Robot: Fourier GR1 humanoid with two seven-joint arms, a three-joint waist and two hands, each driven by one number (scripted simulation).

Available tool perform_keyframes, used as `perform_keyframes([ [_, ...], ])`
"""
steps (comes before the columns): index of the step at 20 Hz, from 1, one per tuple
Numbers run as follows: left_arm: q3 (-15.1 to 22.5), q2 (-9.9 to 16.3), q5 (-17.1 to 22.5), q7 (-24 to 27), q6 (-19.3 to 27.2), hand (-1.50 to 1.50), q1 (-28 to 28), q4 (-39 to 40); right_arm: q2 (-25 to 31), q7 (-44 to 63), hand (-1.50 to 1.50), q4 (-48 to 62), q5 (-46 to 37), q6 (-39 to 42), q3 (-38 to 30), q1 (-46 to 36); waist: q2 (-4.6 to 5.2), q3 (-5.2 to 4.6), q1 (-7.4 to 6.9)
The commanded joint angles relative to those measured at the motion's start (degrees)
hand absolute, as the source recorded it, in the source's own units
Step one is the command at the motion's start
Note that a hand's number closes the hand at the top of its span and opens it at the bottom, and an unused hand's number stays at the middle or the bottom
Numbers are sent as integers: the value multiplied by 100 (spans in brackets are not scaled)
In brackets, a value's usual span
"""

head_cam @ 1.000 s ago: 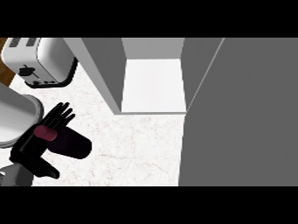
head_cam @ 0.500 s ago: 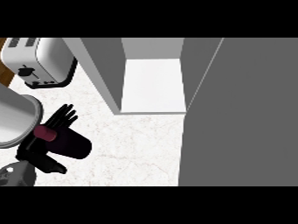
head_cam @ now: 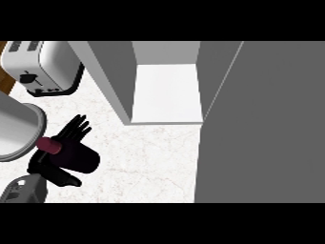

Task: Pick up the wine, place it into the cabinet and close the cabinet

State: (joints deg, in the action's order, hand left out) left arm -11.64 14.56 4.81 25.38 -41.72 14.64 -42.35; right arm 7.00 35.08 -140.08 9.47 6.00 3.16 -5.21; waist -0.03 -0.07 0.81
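1. I am looking steeply down at a pale marbled worktop (head_cam: 151,157), and only one of my hands is showing, low at the view's left.
2. That hand (head_cam: 55,164) is the left one by its place in the view; its grey wrist is entering from the lower left corner.
3. My fingers (head_cam: 75,128) are stretched out straight beside the wine (head_cam: 77,156), a dark bottle standing on the worktop, and their tips are sticking out past its far side, but they are not yet closed on the bottle.
4. The bottle's dark red neck (head_cam: 50,144) is pointing up and to the left, just beside a big grey cylinder (head_cam: 6,131) that is filling the left edge.
5. The wine is sitting well left of the cabinet (head_cam: 165,90), outside it, on the worktop.
6. The cabinet is standing open, its white floor showing between a grey side wall and the wide grey door (head_cam: 270,124) that is covering the right of the view.
7. A toaster (head_cam: 42,66) is sitting at the upper left, beyond my hand.
8. My right hand is showing nowhere.
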Motion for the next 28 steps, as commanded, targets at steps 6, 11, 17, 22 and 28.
perform_keyframes([
  [6,214,-122,245,442,-1004,150,-32,291,-19,499,-150,-791,263,-157,59,75,-2,-3,0],
  [11,543,-80,44,493,-885,150,-2,-223,-83,422,-150,-789,219,-119,170,160,-11,2,-29],
  [17,45,-154,-36,916,1126,150,-503,-762,-139,46,-150,-626,122,-12,97,327,-29,10,-79],
  [22,-316,-586,199,1040,2202,150,-1120,-1591,-11,208,-150,-494,349,-14,-259,135,-35,15,-139],
  [28,-27,-1046,-134,1194,2957,150,-1585,-2732,-99,511,-150,-779,340,-114,-54,116,-22,9,-99],
])
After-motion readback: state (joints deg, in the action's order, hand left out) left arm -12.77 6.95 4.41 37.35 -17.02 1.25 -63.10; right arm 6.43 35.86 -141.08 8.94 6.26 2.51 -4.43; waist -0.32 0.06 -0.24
